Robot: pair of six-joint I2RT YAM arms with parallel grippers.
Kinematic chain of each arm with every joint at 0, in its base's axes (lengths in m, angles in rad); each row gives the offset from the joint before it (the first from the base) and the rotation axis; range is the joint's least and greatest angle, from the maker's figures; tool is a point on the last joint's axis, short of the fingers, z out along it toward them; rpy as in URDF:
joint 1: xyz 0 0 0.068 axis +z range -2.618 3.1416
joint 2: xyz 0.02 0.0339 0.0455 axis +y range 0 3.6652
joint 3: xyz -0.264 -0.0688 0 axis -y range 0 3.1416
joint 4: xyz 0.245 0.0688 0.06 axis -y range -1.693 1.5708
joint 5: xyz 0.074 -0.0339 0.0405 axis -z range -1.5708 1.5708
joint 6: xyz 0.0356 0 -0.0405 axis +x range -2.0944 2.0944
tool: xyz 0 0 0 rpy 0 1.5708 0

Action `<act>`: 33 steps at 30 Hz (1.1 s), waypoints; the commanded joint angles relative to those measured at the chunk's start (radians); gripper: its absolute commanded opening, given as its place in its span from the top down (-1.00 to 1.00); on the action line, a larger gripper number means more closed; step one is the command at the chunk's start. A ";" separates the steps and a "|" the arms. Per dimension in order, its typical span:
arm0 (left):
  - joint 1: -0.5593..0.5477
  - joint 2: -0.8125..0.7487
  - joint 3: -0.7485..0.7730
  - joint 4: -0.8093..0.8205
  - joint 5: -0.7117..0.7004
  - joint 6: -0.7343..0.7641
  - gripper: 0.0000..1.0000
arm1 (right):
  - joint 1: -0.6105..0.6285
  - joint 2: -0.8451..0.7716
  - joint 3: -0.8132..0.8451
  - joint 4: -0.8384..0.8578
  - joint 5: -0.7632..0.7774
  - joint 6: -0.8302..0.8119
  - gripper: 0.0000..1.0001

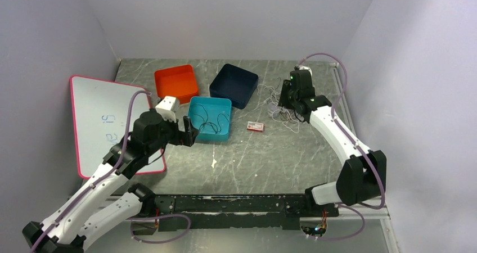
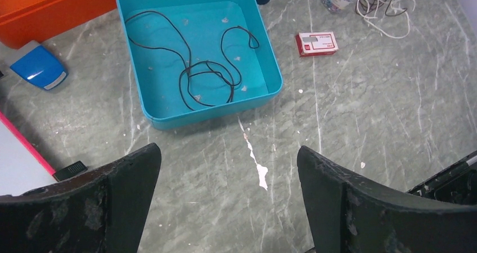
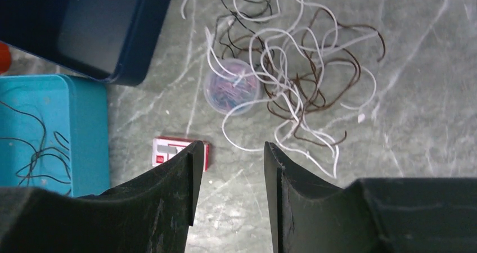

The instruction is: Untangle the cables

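A tangle of white, brown and black cables (image 3: 292,67) lies on the grey table at the back right, also seen in the top view (image 1: 279,105). A loose black cable (image 2: 197,67) lies inside the teal tray (image 2: 163,118), which the top view shows too (image 1: 194,107). My left gripper (image 2: 228,174) is open and empty, above the table just in front of the teal tray. My right gripper (image 3: 229,152) is open and empty, held above the table just short of the tangle.
An orange tray (image 1: 176,83) and a dark blue tray (image 1: 233,84) stand at the back. A small red and white box (image 1: 255,126) lies mid-table. A clear round container (image 3: 232,86) lies in the tangle. A whiteboard (image 1: 101,123) with a blue eraser (image 2: 38,67) lies left.
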 commanded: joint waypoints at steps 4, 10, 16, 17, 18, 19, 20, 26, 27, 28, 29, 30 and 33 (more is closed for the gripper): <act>0.008 0.075 0.060 0.059 0.041 0.074 -0.90 | -0.018 0.134 0.132 0.077 -0.172 -0.127 0.04; 0.008 0.136 0.068 0.102 0.035 0.094 -0.90 | -0.017 0.266 0.212 0.032 -0.200 -0.208 0.03; 0.008 0.173 0.057 0.147 0.062 0.063 -0.89 | -0.016 0.355 0.252 0.058 -0.115 -0.244 0.04; 0.008 0.178 0.056 0.152 0.068 0.060 -0.88 | -0.016 0.370 0.262 0.060 -0.111 -0.250 0.05; 0.007 0.182 0.056 0.155 0.073 0.061 -0.88 | -0.016 0.390 0.271 0.068 -0.111 -0.257 0.05; 0.008 0.186 0.057 0.154 0.073 0.061 -0.88 | -0.016 0.404 0.279 0.074 -0.113 -0.263 0.07; 0.007 0.190 0.059 0.154 0.072 0.063 -0.87 | -0.015 0.417 0.289 0.078 -0.116 -0.269 0.09; 0.007 0.193 0.072 0.138 0.054 0.072 -0.87 | -0.012 0.478 0.339 0.060 -0.062 -0.284 0.29; 0.007 0.191 0.072 0.137 0.054 0.072 -0.88 | -0.010 0.485 0.343 0.056 -0.055 -0.286 0.34; 0.007 0.190 0.069 0.137 0.054 0.072 -0.88 | -0.009 0.488 0.347 0.052 -0.048 -0.286 0.40; 0.007 0.188 0.068 0.138 0.054 0.071 -0.87 | -0.007 0.489 0.349 0.050 -0.041 -0.286 0.47; 0.007 0.189 0.065 0.138 0.055 0.071 -0.87 | -0.006 0.489 0.350 0.050 -0.039 -0.288 0.54; 0.007 0.186 0.060 0.141 0.055 0.070 -0.87 | -0.001 0.489 0.351 0.045 -0.034 -0.294 0.75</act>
